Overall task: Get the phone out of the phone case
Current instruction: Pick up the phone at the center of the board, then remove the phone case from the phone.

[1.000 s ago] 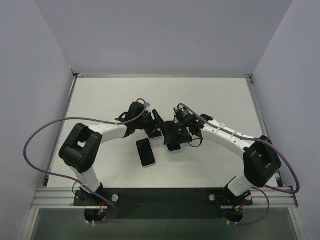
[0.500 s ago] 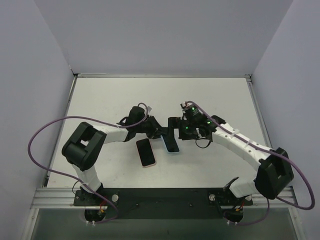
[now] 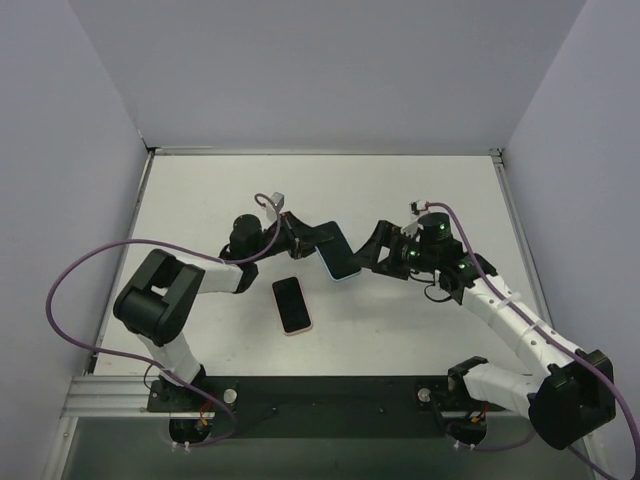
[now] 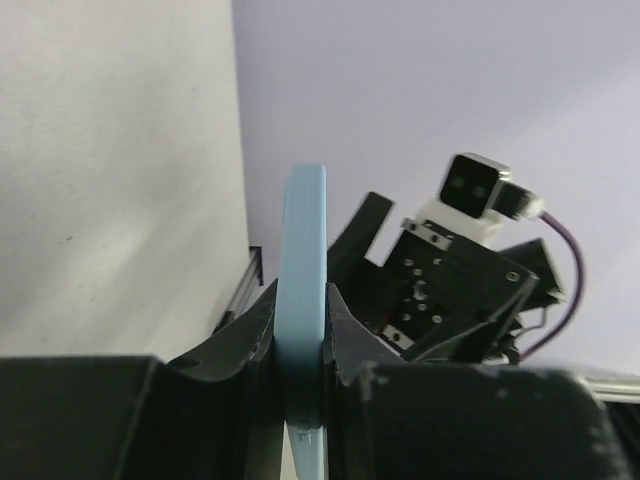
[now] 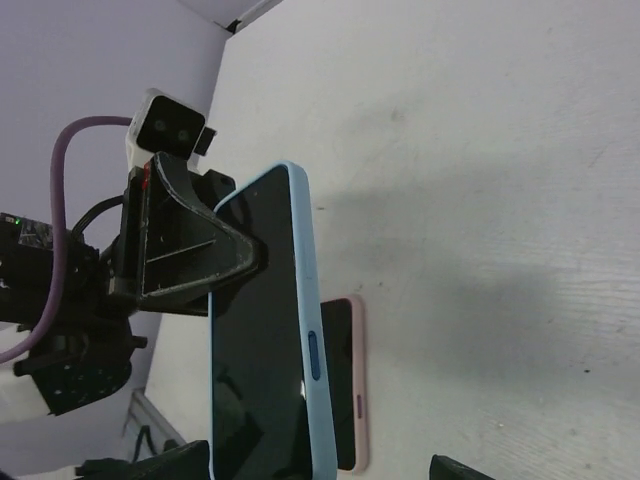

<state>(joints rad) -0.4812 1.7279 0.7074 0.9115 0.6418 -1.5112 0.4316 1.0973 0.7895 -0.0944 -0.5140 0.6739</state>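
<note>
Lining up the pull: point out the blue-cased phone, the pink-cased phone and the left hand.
blue-cased phone (image 3: pixel 338 254), top view, screen middle.
pink-cased phone (image 3: pixel 292 304), top view, screen middle.
left hand (image 4: pixel 302 296), left wrist view, between its fingertips.

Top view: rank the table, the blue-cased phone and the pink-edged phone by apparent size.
1. Table, by far largest.
2-3. Blue-cased phone and pink-edged phone look alike; the blue one is held up tilted in the left gripper, nearer the camera, so unranked.

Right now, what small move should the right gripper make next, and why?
Probably ease the open right gripper onto the free end of the blue-cased phone: the left gripper clamps its other end off the table.
</note>
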